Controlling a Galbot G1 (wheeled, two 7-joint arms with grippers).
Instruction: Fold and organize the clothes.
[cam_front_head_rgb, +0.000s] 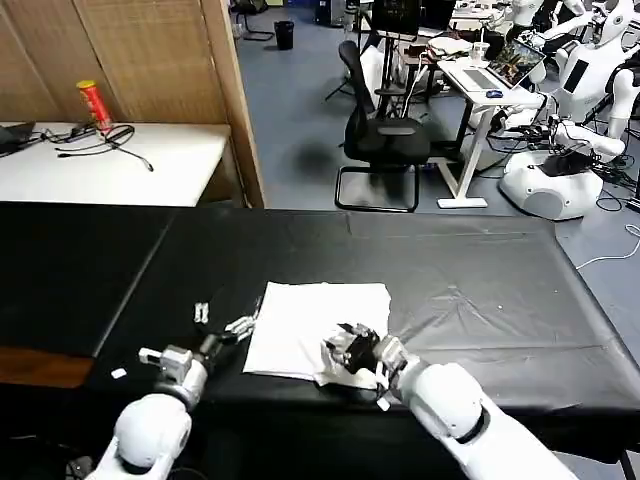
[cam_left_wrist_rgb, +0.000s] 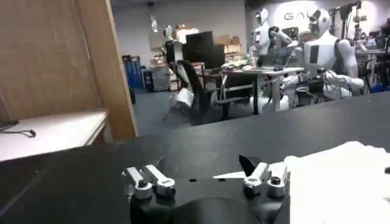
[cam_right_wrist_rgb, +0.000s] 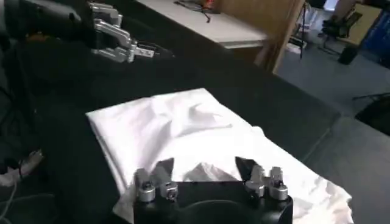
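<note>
White T-shirt (cam_front_head_rgb: 312, 328) lies folded into compact rectangle near front edge of black worktop (cam_front_head_rgb: 480, 290). Right tool (cam_front_head_rgb: 352, 350) hovers over its near corner, released; left tool (cam_front_head_rgb: 222, 322) just beside, also released. Final tidying apparently left.
</note>
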